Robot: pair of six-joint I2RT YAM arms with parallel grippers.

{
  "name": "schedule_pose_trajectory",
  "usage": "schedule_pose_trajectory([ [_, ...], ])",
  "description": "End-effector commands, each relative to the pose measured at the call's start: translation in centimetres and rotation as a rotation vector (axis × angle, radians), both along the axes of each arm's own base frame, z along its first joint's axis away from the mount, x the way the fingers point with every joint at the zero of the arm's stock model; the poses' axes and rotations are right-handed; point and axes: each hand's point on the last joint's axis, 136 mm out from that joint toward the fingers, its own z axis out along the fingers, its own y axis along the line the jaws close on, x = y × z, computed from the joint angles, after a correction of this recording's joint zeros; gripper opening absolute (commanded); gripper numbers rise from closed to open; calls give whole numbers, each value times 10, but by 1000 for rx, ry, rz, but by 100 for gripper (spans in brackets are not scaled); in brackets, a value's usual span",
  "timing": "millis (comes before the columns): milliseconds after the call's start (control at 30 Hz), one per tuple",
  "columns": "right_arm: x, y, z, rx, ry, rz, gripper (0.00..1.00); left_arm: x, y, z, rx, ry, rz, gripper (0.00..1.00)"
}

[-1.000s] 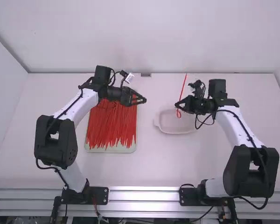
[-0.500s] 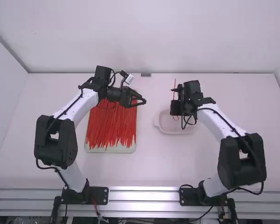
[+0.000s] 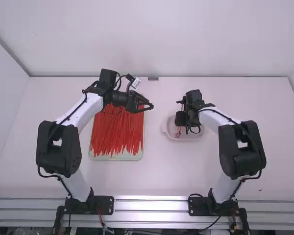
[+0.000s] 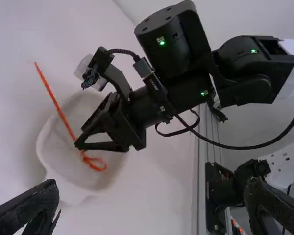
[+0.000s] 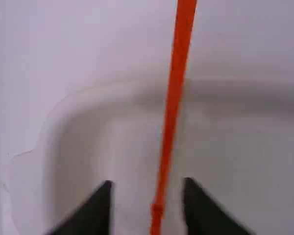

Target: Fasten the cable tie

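- The right end effector (image 5: 146, 182) has swung in and dropped low over the dish (image 4: 68, 178), and its fingers now stand apart.
- The tie (image 4: 63, 117), held upright a second ago, lies below them, with its loop in the dish and its tail across the rim.
- It looks released, so this tie seems fastened.
- The left end effector (image 3: 150, 106) has not moved. It is spread wide above the spare ties (image 3: 117, 132).

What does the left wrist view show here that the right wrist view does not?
Left wrist view: the right gripper from outside with its arm, and the red cable tie's looped end lying in the white dish. Right wrist view: that gripper's fingertips apart, the strap running between them, a gap each side. Both: the tie and the dish.
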Motion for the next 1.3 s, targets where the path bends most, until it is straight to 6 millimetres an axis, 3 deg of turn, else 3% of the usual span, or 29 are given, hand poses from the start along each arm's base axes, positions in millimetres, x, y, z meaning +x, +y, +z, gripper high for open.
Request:
schedule_pose_trajectory([
  [0, 7, -5, 3, -5, -9, -19, 98, 4, -1, 5, 13, -26, 8, 99],
  [300, -1, -16, 29, 1, -16, -47, 98, 5, 1, 10, 29, -37, 29, 99],
  [600, -22, -20, 99, 24, -107, -54, 98, -5, 7, 29, 59, -60, 57, 99],
  [733, -39, -24, 118, 19, -114, -57, 98, -11, 23, 43, 63, -46, 98, 99],
  [1000, -75, -16, 124, 4, -42, -9, 98, -20, 54, 49, 76, 40, 175, 99],
  [1267, -84, -4, 123, -8, -42, 43, 97, -22, 59, 46, 83, 69, 189, 98],
])
